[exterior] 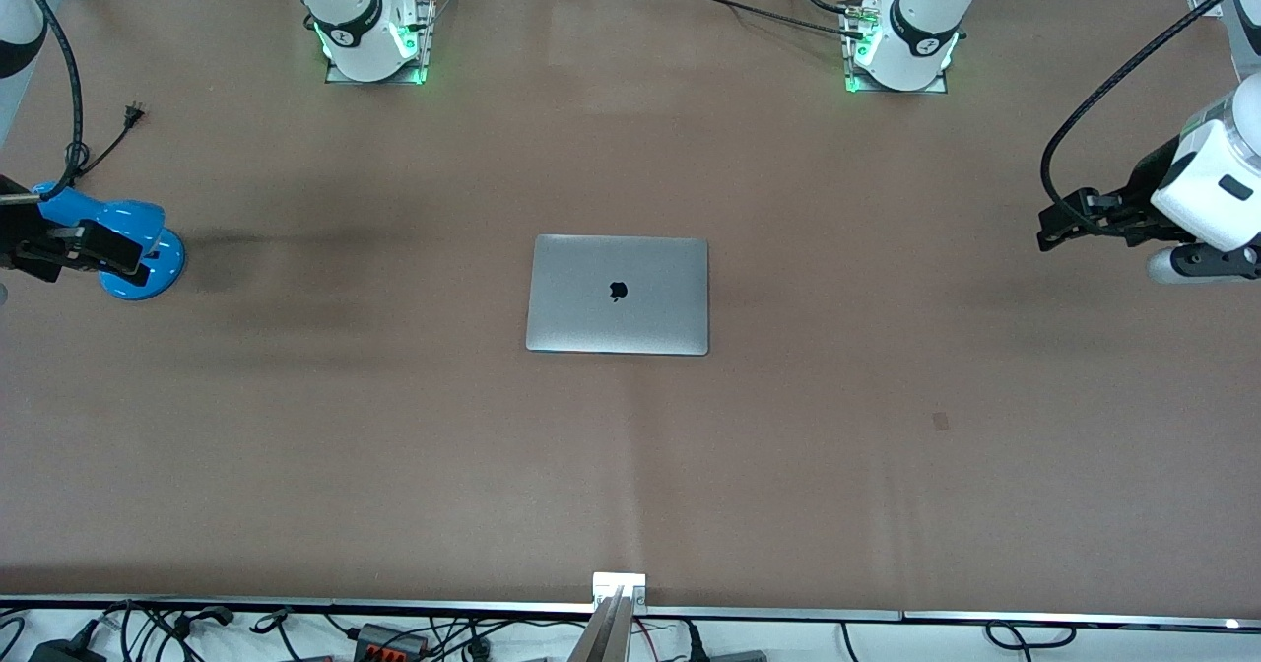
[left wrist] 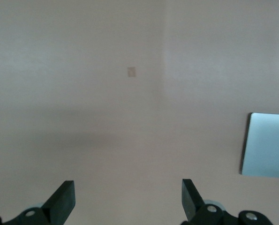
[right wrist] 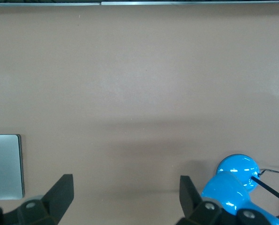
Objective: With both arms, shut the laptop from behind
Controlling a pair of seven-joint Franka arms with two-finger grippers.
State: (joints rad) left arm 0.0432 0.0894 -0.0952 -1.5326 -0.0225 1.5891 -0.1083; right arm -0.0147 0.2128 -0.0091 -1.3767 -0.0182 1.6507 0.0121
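The silver-grey laptop (exterior: pixel 618 295) lies shut and flat in the middle of the table, lid up with its dark apple logo showing. An edge of it shows in the left wrist view (left wrist: pixel 267 145) and in the right wrist view (right wrist: pixel 5 166). My left gripper (exterior: pixel 1059 226) hangs open and empty over the table at the left arm's end, well apart from the laptop. My right gripper (exterior: pixel 59 253) hangs open and empty over the right arm's end, above a blue lamp. In the wrist views the left gripper (left wrist: pixel 128 197) and the right gripper (right wrist: pixel 126 194) show wide, empty gaps.
A blue lamp (exterior: pixel 133 243) with a round base stands at the right arm's end, also seen in the right wrist view (right wrist: pixel 235 180). A black power plug (exterior: pixel 131 115) and cord lie near it. A small patch (exterior: pixel 941 422) marks the brown table cover.
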